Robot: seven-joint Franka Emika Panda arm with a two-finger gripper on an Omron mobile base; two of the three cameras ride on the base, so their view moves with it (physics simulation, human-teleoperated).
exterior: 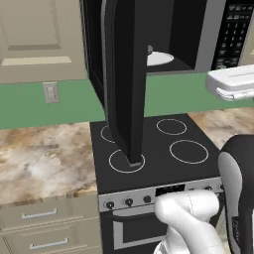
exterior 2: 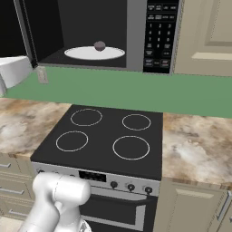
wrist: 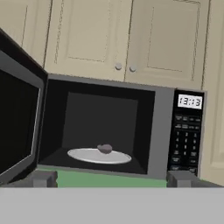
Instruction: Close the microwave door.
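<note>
The microwave (wrist: 131, 127) hangs above the stove with its cavity open. Inside lies a white round plate (wrist: 99, 155) carrying a small brown lump (wrist: 104, 148). The microwave door (wrist: 17, 122) is swung out to the left; in the left base view the door (exterior: 126, 74) is a thick black slab seen edge-on over the stove. My gripper (wrist: 111, 180) faces the cavity from some distance, level with its bottom edge. It is open, the fingertips (wrist: 41, 178) far apart with nothing between them. The black keypad (exterior 2: 159, 36) sits at the microwave's right.
A black four-ring stove (exterior 2: 106, 136) with knobs stands below, set in a marbled counter (exterior 2: 195, 149). Beige cabinet doors (wrist: 127, 39) hang above the microwave and beside it (exterior 2: 206, 36). A green wall strip (exterior 2: 136, 90) runs behind. My white wrist housing (exterior: 230, 83) hovers right of the door.
</note>
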